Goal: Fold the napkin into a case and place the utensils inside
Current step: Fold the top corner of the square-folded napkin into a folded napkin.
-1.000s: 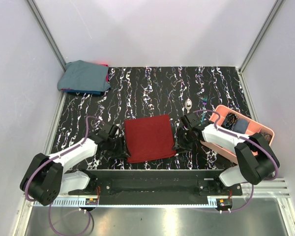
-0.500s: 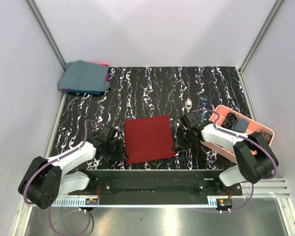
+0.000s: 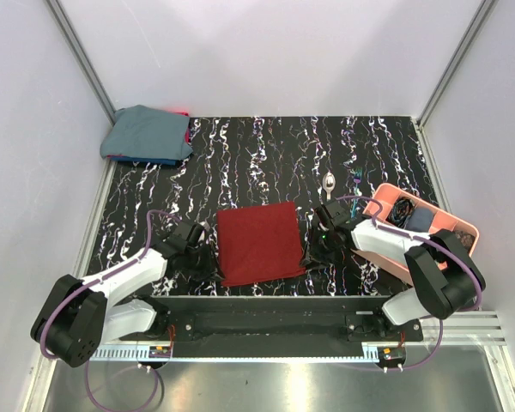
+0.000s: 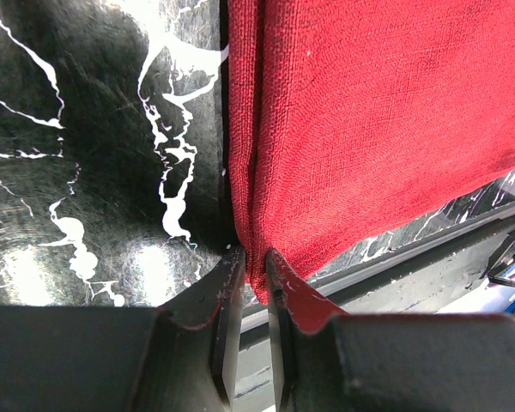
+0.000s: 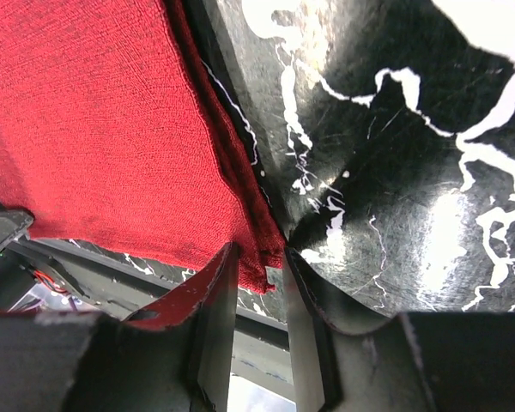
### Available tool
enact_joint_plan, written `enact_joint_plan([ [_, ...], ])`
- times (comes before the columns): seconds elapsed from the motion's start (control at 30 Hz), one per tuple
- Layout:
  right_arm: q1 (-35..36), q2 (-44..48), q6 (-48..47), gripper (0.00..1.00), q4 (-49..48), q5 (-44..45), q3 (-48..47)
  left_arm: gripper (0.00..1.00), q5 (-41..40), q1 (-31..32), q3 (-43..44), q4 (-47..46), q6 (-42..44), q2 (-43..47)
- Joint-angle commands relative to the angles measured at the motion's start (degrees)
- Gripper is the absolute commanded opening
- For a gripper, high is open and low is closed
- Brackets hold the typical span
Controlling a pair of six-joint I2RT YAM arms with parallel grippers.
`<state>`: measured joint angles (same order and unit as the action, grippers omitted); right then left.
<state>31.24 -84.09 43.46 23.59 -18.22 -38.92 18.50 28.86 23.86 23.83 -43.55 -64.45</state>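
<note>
status: early in the job. napkin (image 3: 259,242) lay flat as a rough square on the table (image 3: 257,163), close to its near edge. wrist views showed 2 layers at the side edges, so i judged 1 fold was in; no narrow case yet. spoon (image 3: 328,182) and teal-handled piece (image 3: 358,178) lay on the table beyond the napkin's far right corner, apart from it, nothing inside anything. left to do: remaining folds, then load both utensils.

grip: left gripper (image 4: 255,257) was pinched on the napkin's near left corner, cloth clamped between the fingers. right gripper (image 5: 259,257) had the near right corner between its fingers but was still part open, not yet closed on it, with a bit more gap than the left.

edges and room: both near corners sat right by the table's near edge, so no room to pull toward me. open table beyond the napkin's far edge, enough i judged to carry the near edge over. tray (image 3: 438,209) sat just beside the right arm, tight on that side. spoon was near the right arm's path if it swung far-right. cloth bundle (image 3: 146,133) in the far left corner, well clear.
</note>
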Motion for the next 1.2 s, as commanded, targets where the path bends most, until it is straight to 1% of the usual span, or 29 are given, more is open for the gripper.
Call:
enact_joint_plan([
  [0.0,0.1,2.9,1.0,0.36,-1.0,-2.0,1.0,0.21,1.3,0.1,-0.2,-1.2,0.0,0.5],
  [0.23,0.1,5.3,1.4,0.33,-0.3,-2.3,1.5,0.21,1.4,0.1,-0.4,-1.6,0.1,0.0],
  [0.33,0.0,5.0,1.4,0.25,-0.4,-3.0,1.0,0.21,1.5,0.1,-0.4,-1.6,0.0,0.0],
  [0.37,0.1,4.7,1.4,0.21,-0.4,-3.1,1.0,0.21,1.4,0.1,-0.5,-1.6,0.0,0.0],
  [0.47,0.1,4.8,1.3,0.15,-0.5,-3.5,0.6,0.21,1.2,0.1,-0.7,-1.5,-0.7,0.6],
  [0.53,0.1,4.9,0.5,0.07,-0.7,-3.7,-0.1,0.21,1.0,0.1,-0.7,-1.6,-1.2,1.3],
  [0.57,0.1,4.6,0.0,0.02,-0.9,-4.5,-0.5,0.22,1.1,0.1,-0.7,-1.6,-1.4,1.4],
  [0.6,0.1,4.5,-0.5,0.00,-1.4,-5.2,-1.2,0.22,1.2,0.1,-0.6,-1.7,-1.7,1.3],
  [0.67,0.4,3.2,-1.4,0.00,-2.5,-6.5,-2.4,0.23,1.4,0.1,-0.7,-1.6,-2.2,1.1],
  [0.7,0.7,2.5,-1.8,0.00,-3.0,-6.7,-4.5,0.25,1.5,0.1,-0.8,-1.7,-2.8,1.1],
  [0.77,1.4,-1.0,-3.0,0.00,-3.5,-7.1,-7.6,0.27,1.5,0.1,-1.8,-2.1,-3.7,1.6],
  [0.83,1.9,-4.3,-3.7,0.00,-5.0,-7.9,-12.3,0.31,1.0,0.1,-2.4,-2.2,-4.7,3.4],
  [0.87,2.3,-8.2,-3.9,0.00,-5.6,-9.2,-14.0,0.32,0.7,0.1,-3.0,-2.2,-5.1,4.0],
  [0.9,3.1,-10.4,-4.0,0.00,-6.1,-10.0,-17.7,0.32,0.6,0.1,-3.2,-2.1,-5.6,4.9],
  [1.07,5.7,-23.4,-4.6,0.00,-8.3,-13.1,-30.3,0.33,-0.4,0.1,-4.6,-2.6,-7.1,6.3],
  [1.1,6.1,-25.1,-4.7,0.00,-8.4,-13.3,-34.3,0.33,-0.6,0.1,-4.7,-2.7,-7.4,6.5],
  [1.17,6.3,-30.0,-4.7,0.00,-8.5,-14.8,-38.0,0.31,-0.8,0.2,-5.1,-3.1,-7.5,6.6],
])
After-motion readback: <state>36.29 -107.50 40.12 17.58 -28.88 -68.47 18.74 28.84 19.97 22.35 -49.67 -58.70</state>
